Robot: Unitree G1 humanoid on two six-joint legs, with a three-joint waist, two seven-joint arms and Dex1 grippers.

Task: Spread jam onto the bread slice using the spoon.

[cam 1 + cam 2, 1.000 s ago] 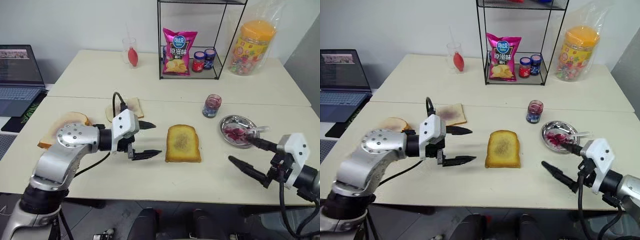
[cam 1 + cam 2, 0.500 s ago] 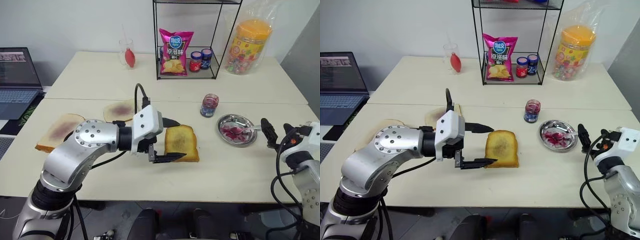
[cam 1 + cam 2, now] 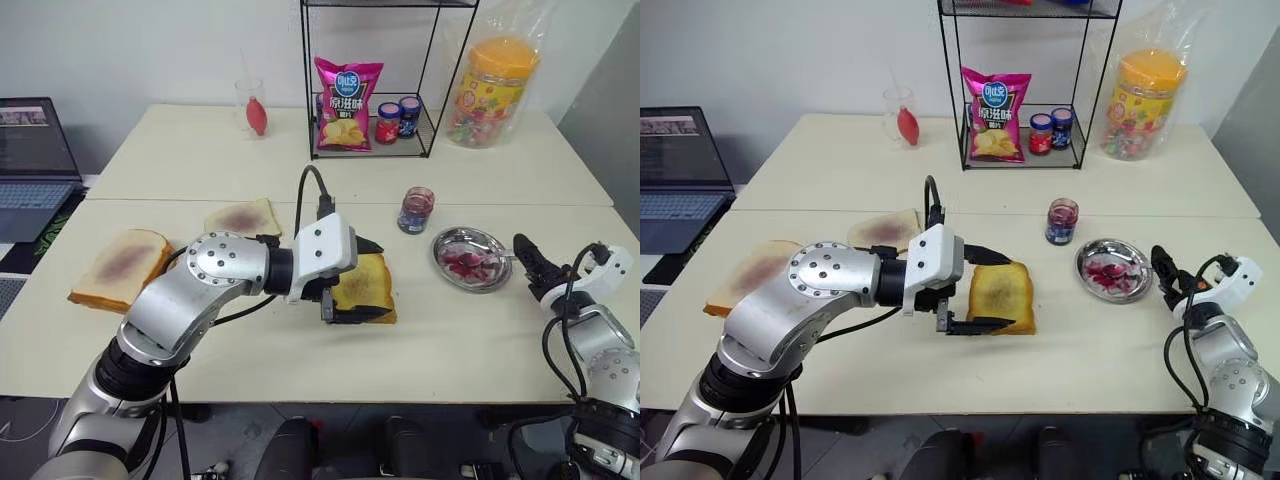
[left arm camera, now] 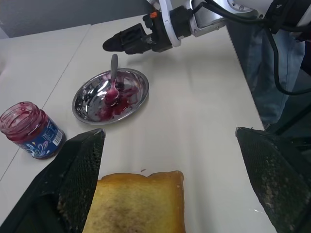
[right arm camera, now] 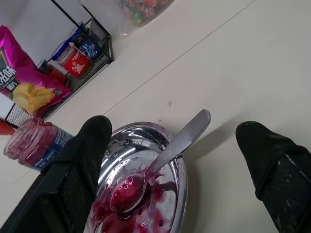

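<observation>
Thick square golden-yellow toast slice [image 3: 1001, 295] w/ browner centre & darker crust lies flat near the mid-front of the pale beige worktop [image 3: 1090, 350]. Left hand [image 3: 985, 290] has its two black fingers spread wide, one on either side of the toast's near-left end; holding nothing; can't tell if they touch it. Small clear glass jar of dark red-purple jam [image 3: 415, 209], blue label, lid off, stands upright behind & to the right of the toast. Just right of it: a round shiny metal dish [image 3: 470, 259] smeared w/ jam. Slim silvery metal spoon [image 5: 165, 158] lies in the dish, bowl loaded w/ jam, handle resting over the rim toward the right hand [image 3: 528, 262]. That hand sits just beside the dish's right rim, fingers wide, nothing held, handle tip between them but apart.

Counts: 1 toast, 1 open jam jar, 1 spoon, 1 dish; 2 pale bread slices w/ purple smear at left [image 3: 120, 265] [image 3: 243, 217]; at least 3 small jars [image 3: 398, 119] & 1 pink crisp bag [image 3: 347, 104] in the black wire rack; 1 yellow-lidded candy tub [image 3: 487, 92]; 1 clear glass w/ a red thing [image 3: 253, 107]; 1 laptop [image 3: 35, 150].

Right wrist view gives the spoon bowl's jam blob clearly; head views show it tiny. Left wrist view shows toast edge, jar, dish & the right hand together.
</observation>
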